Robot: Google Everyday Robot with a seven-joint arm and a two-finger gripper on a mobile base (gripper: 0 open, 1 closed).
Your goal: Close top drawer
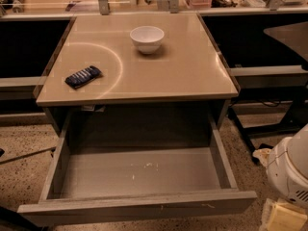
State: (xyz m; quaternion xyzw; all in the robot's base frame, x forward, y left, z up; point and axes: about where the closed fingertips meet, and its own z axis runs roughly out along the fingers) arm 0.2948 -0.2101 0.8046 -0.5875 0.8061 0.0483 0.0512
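Observation:
The top drawer (139, 174) is a wide, deep grey wood-grain drawer, pulled fully out from under the tan table top (183, 66). Its plain front (139, 207) faces me along the bottom edge and has small pale chips. Pale specks lie on its inner floor (149, 166), and nothing else is inside. My gripper (284, 218) is a pale yellowish part at the bottom right corner, below the white rounded arm housing (291, 170). It sits to the right of the drawer front's right end and does not touch it. It is cut off by the frame edge.
A white bowl (147, 38) and a dark blue packet (83, 76) lie on the table top. Dark desks flank the table, with a black desk leg (250, 136) on the speckled floor at the right. A cluttered shelf runs along the back.

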